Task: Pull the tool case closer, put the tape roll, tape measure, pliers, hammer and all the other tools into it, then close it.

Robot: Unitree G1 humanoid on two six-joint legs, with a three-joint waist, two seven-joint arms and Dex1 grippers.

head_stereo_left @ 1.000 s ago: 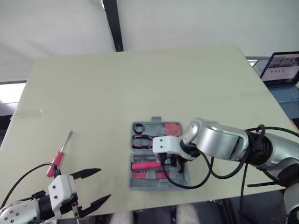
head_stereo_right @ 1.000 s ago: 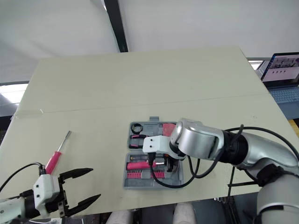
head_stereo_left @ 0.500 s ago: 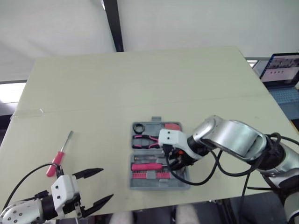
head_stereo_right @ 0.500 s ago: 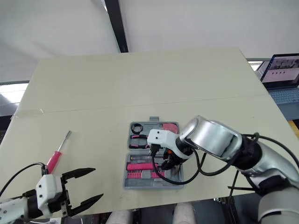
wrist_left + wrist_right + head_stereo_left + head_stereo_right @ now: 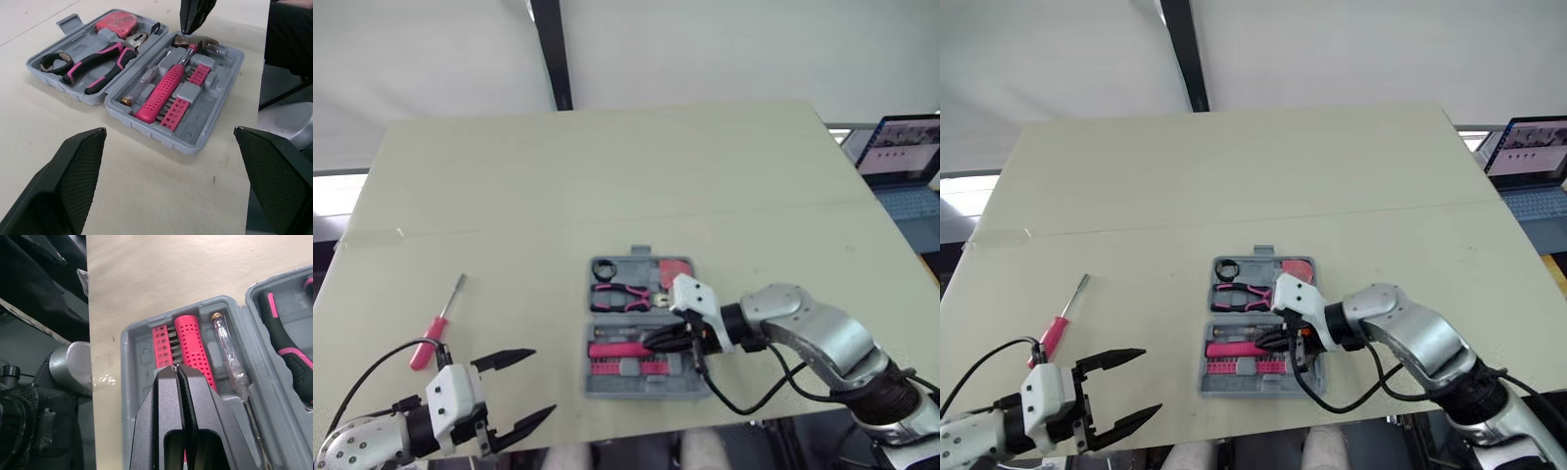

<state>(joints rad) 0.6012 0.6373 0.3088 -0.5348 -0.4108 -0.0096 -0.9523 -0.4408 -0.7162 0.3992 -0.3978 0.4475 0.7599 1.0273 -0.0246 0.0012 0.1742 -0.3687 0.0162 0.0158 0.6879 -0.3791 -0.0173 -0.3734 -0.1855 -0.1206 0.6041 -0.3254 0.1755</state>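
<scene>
Now, the red screwdriver (image 5: 437, 324) lies loose on the tabletop (image 5: 607, 176), just ahead of the left gripper (image 5: 543, 381), shaft pointing away from the robot. That arm is nearer, its jaws spread wide and empty. The right gripper (image 5: 651, 340), jaws pressed together, hangs over the hammer (image 5: 168, 87) in the open tool case (image 5: 151, 129).

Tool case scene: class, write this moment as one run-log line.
tool case: open, hammer inside | screwdriver: on table, outside case | left gripper: open, empty | right gripper: shut, over hammer
</scene>
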